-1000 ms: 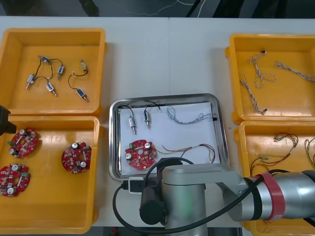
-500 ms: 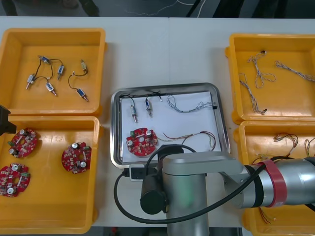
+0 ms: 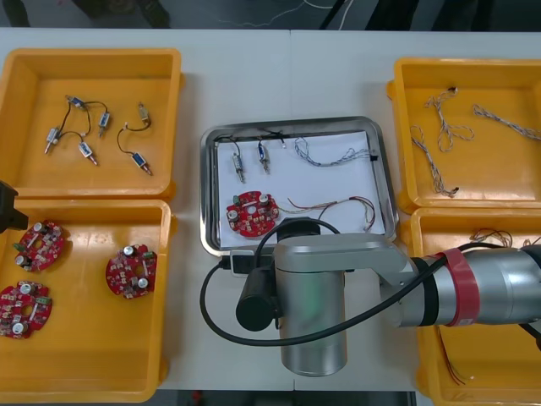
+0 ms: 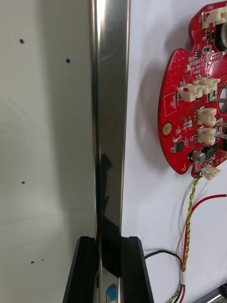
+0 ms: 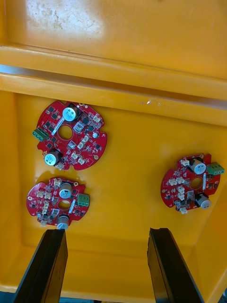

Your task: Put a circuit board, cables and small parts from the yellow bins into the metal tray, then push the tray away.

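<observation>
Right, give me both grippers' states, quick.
Left gripper: open, holding nothing.
Right gripper: shut on the metal tray rim.

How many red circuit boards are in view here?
4 circuit boards: three in the near left yellow bin, one in the metal tray; the right arm may hide more.

Bare table beyond metal tray; yellow bins flank both sides closely.

I see the metal tray mid-table, white inside: a round red circuit board at its near-left corner, two small metal parts far-left, cables across its right half.
</observation>
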You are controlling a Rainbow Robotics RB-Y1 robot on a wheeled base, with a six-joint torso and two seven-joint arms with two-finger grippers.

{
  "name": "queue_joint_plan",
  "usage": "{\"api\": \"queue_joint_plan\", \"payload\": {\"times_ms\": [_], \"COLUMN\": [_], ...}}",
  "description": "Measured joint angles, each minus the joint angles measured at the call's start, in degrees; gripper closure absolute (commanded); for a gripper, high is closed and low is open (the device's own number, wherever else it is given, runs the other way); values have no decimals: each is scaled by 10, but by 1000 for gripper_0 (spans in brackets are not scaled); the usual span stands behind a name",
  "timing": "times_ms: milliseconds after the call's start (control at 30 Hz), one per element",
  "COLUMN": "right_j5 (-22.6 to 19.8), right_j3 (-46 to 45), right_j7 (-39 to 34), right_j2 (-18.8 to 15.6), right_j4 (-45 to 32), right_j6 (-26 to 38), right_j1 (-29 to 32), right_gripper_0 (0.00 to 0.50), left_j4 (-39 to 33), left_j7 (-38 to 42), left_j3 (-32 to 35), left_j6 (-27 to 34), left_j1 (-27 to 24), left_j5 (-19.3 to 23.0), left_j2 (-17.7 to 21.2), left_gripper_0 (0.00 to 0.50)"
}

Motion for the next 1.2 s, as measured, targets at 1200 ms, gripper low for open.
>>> {"api": "queue_joint_plan", "payload": {"times_ms": [1200], "right_j5": [0], "right_j3": [-42], "right_j7": [16], "right_j2": [22], "right_j4": [97], "right_j6": [-37], "right_j1": [-53], "right_gripper_0": [500], "left_j4": [0], "left_j7": [0], "left_j3": [0], "left_j6": [0], "left_j1": [0], "left_j5": [0], "left_j2": [0], "left_gripper_0": [0]}}
